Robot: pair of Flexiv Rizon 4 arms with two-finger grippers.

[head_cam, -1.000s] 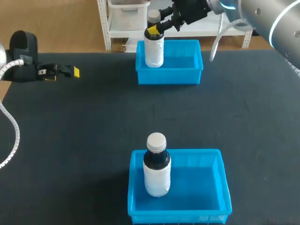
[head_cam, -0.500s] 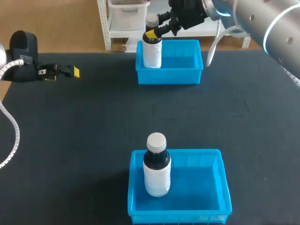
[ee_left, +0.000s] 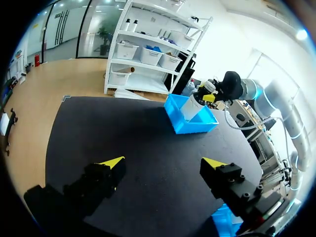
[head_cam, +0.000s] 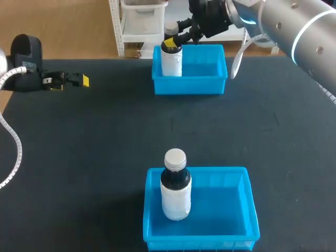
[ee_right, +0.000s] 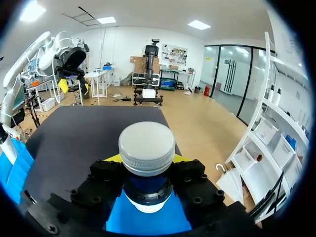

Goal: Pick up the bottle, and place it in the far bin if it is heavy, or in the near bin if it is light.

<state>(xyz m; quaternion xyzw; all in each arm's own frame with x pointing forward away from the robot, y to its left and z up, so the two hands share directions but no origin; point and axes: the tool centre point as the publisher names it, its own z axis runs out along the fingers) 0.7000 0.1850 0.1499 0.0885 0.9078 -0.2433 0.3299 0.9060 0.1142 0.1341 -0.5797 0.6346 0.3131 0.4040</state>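
A white bottle with a dark neck and a grey cap stands upright in the left end of the far blue bin. My right gripper comes in from the right and is shut on the bottle's neck. In the right wrist view the grey cap sits between the yellow-tipped fingers, with the far bin below. My left gripper hovers open at the table's left edge, far from both bins. The left wrist view shows the left gripper holding nothing, with the bottle and the far bin ahead.
The near blue bin at the table's front holds a second, similar bottle standing upright at its left side. Black tabletop lies bare between the two bins.
My right arm has carried the bottle lower and a little farther back into the far bin. The left arm and the near bottle have not moved.
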